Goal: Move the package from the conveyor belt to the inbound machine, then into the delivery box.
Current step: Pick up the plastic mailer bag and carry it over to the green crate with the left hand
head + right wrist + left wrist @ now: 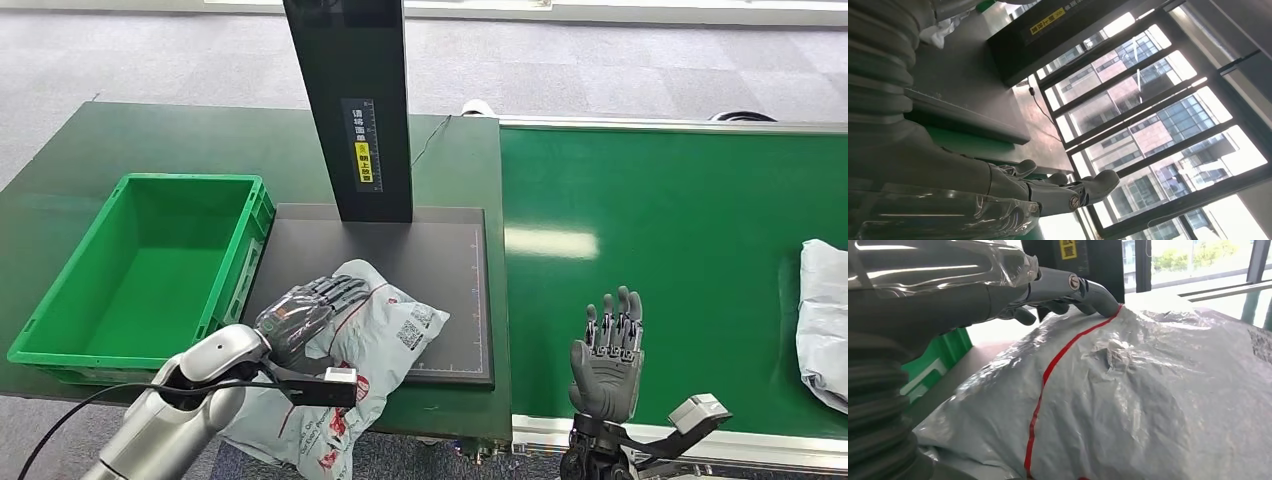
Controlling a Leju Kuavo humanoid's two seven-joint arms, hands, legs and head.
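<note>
step: package (pixel 375 330) on inbound machine (pixel 450 250), near edge overhanging | left hand (pixel 305 315) laid on top, fingers pressing, probably not a full grasp | right hand (pixel 607 355) open, empty, over conveyor belt (pixel 680 230) | next: secure grip, lift left into delivery box (pixel 140 270)

The inbound machine's black column (pixel 350 100) carries a vertical label of Chinese characters, white above yellow, too small to read; the package (pixel 385 325) bears a QR code.

Crumpled grey plastic package (pixel 385 320) with red stripe, flat on the inbound machine's black platform (pixel 450 260), overhanging its near edge.
</note>
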